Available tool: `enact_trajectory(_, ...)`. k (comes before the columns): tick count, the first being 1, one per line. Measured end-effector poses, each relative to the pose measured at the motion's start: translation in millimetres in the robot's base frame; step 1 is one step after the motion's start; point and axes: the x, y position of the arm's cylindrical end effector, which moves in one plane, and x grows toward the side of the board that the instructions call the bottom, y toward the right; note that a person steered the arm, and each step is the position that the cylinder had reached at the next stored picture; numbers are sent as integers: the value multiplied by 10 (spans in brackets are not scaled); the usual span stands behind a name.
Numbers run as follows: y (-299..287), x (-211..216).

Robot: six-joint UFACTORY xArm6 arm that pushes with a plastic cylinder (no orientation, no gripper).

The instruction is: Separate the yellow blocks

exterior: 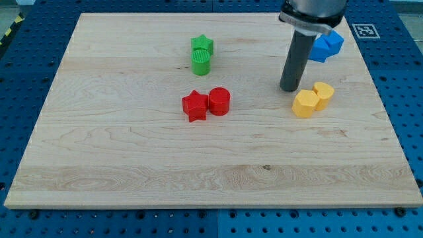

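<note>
Two yellow blocks sit touching at the view's right: a larger hexagonal yellow block (305, 104) and a smaller yellow block (323, 93) up and to its right. My tip (289, 88) rests on the board just left of and slightly above the larger yellow block, a short gap away from it. The rod rises dark and straight to the view's top.
A green star (203, 45) and a green cylinder (201, 63) touch at top centre. A red star (194, 106) and a red cylinder (219, 101) touch mid-board. Blue blocks (327, 45) lie behind the rod at top right. The wooden board (132, 165) ends close to the right of the yellow pair.
</note>
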Motion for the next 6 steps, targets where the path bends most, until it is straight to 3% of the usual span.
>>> enact_trajectory(1, 397, -141)
enact_trajectory(3, 896, 164)
enact_trajectory(6, 306, 52)
